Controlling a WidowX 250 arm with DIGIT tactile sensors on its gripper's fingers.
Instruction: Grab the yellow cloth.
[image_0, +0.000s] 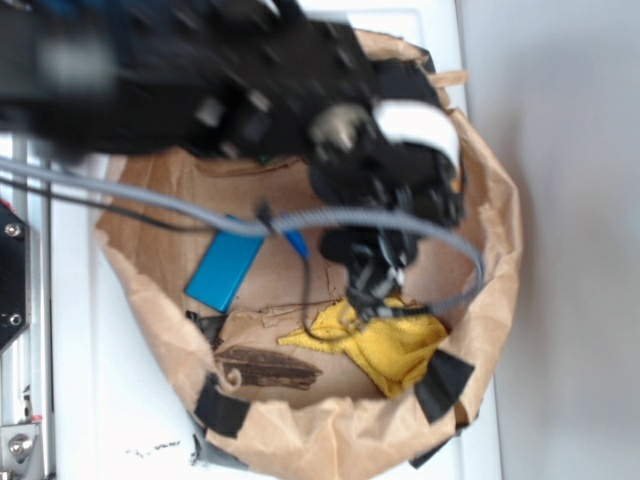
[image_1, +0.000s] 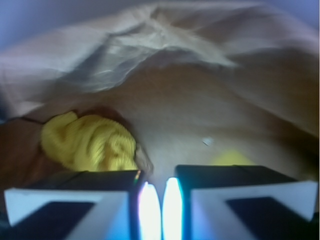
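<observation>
The yellow cloth (image_0: 385, 345) lies crumpled on the floor of a brown paper container (image_0: 500, 250), toward its front right. In the wrist view the yellow cloth (image_1: 87, 142) is a nubby lump ahead and to the left, beyond the left finger. My gripper (image_0: 372, 300) hangs over the cloth's upper left edge. In the wrist view the gripper (image_1: 159, 176) has its jaws almost together, with only a thin bright slit between them and nothing in it. Whether the fingertips touch the cloth is unclear.
A blue block (image_0: 222, 272) lies on the container floor at the left. A grey cable (image_0: 410, 224) loops across the opening. Black tape patches (image_0: 443, 385) mark the front rim. Crumpled paper wall (image_1: 165, 55) rises just ahead of the jaws.
</observation>
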